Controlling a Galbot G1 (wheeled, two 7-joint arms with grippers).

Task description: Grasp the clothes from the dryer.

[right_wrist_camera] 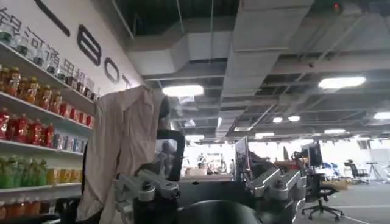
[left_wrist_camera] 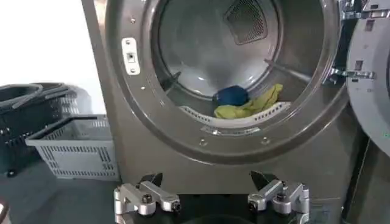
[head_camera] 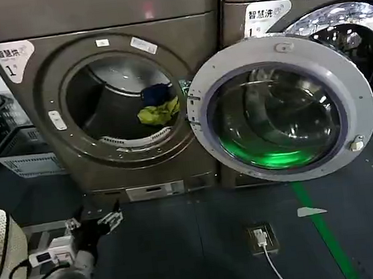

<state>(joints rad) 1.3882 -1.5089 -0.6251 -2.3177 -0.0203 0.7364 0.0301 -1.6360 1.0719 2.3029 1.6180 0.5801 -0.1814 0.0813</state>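
Cut off at the head view's top edge: the brown-grey metal dryer (head_camera: 100,95). Half buried under the crumpled yellow-green cloth (head_camera: 159,112) at frame centre: the dark blue garment (head_camera: 156,93). Cropped by the lower edge of the left wrist view: the left gripper (left_wrist_camera: 211,193), fingertips spread apart. Too small to read: the white rim stickers (head_camera: 143,45).

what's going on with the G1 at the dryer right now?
The dryer has its door swung open, and the clothes, a yellow-green piece and a dark blue one, lie inside at the drum's front lip. The left gripper is open, low in front of the machine and aimed at the porthole, not yet touching anything. The right gripper is open too, pointed away into the room.
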